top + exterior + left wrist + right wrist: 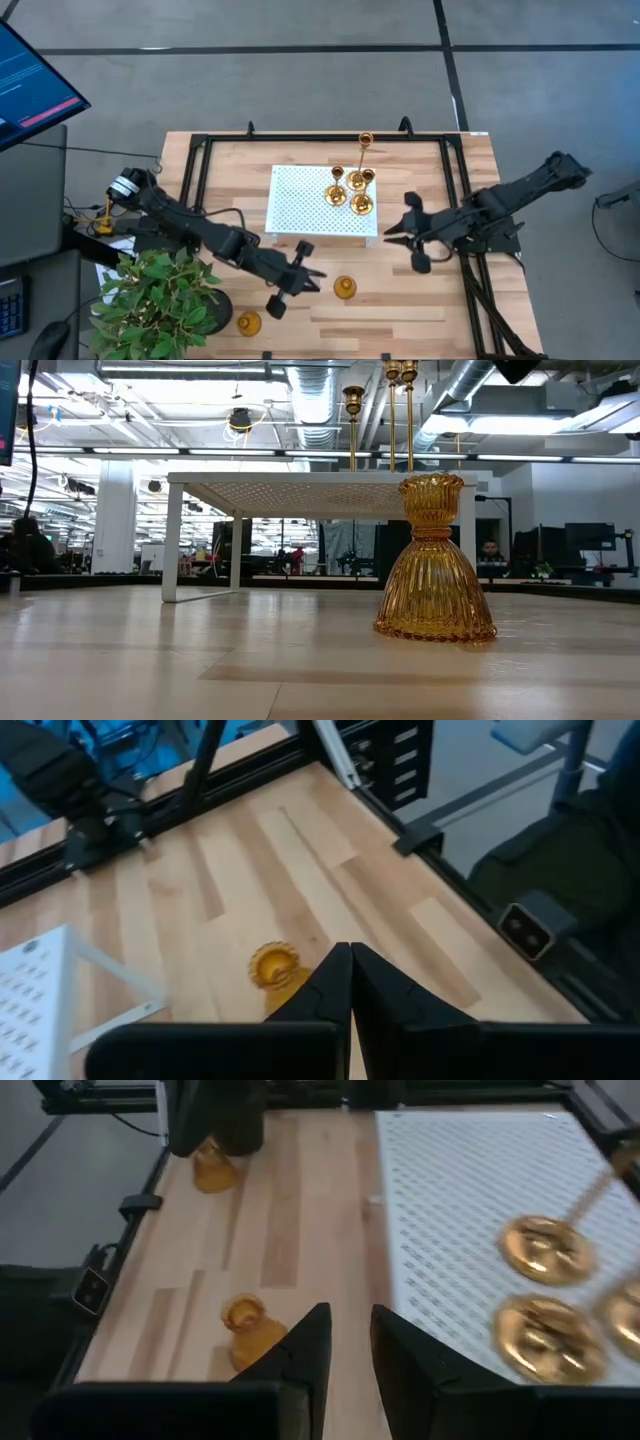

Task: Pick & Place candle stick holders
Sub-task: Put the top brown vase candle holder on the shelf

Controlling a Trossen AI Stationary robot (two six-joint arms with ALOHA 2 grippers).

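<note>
- Closest to the low camera: a squat ribbed amber glass candle holder point(434, 560) on the wooden desk point(420, 310), near side of the white perforated tray point(300, 205).
- Three tall brass candlesticks point(352, 190) already stand on the tray's right end; another amber holder point(249, 323) sits by the green potted plant point(165, 300).
- Left pincer point(296, 281), fingers pressed together, hangs just left of the ribbed one.
- Right pincer point(408, 237) hovers slightly spread beside the tray.
- I'd spread wide, drop straight over the neck, squeeze gently since glass slips.
</note>
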